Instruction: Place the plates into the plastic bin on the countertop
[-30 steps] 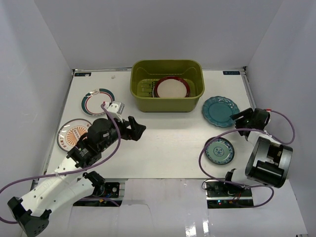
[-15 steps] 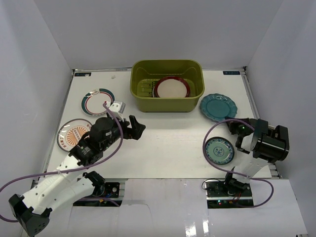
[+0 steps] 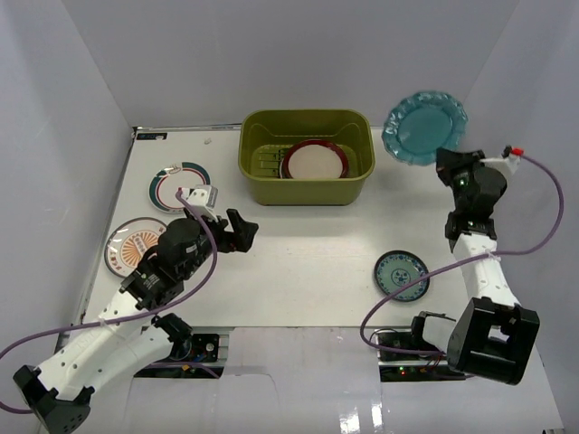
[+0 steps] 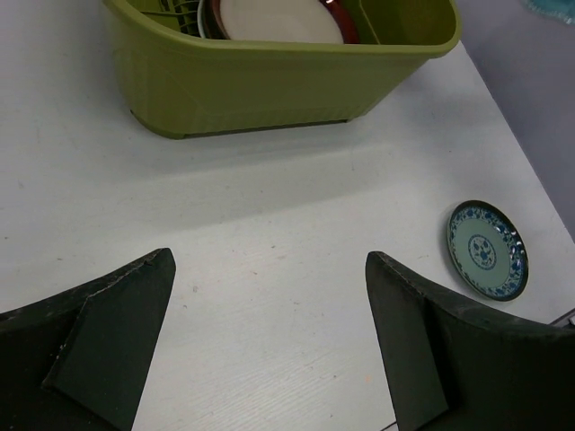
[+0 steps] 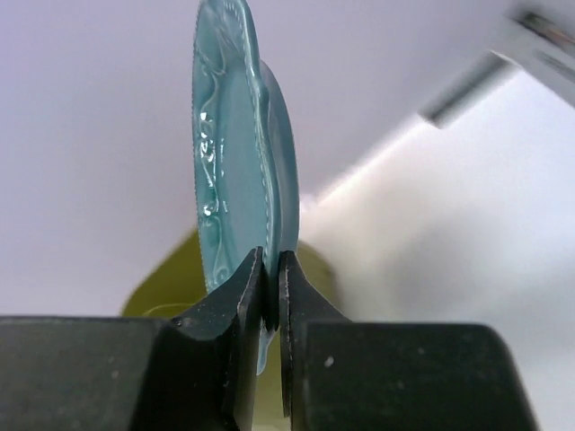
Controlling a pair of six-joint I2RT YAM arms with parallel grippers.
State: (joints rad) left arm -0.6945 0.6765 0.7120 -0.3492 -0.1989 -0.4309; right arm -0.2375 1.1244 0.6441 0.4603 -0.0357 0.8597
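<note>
a: we're in the carry step now. the right tool (image 5: 271,269) is clamped on the lower rim of the teal scalloped plate (image 3: 425,127). the plate stands on edge, high in the air by the back right corner, well apart from the bin (image 3: 308,116).

b: and a thin grip it is, only the rim between those jaws. what about the other arm?

a: the left tool (image 4: 268,260) hangs over the bench (image 3: 308,262) in front of the bin, jaws wide apart and nothing in them.

b: so where do we stand on the job?

a: by our count, one red-rimmed plate (image 3: 314,163) sits in the bin with another behind it, and one is in the air. three sit on the bench: the small teal plate (image 3: 402,275) at the near right, and the striped-rim plate (image 3: 179,185) and orange-patterned plate (image 3: 131,246) on the left.

b: less than halfway, we'd say. what does the next move need?

a: we'd swing the plate left until it hangs over the bin, clear the rolled rim, then bring it down by the red-rimmed plate or tip it flat onto it. the jaws should part only once it rests on something.

b: slowly, too. a plate held by its edge could slip or swing on the way over.
</note>
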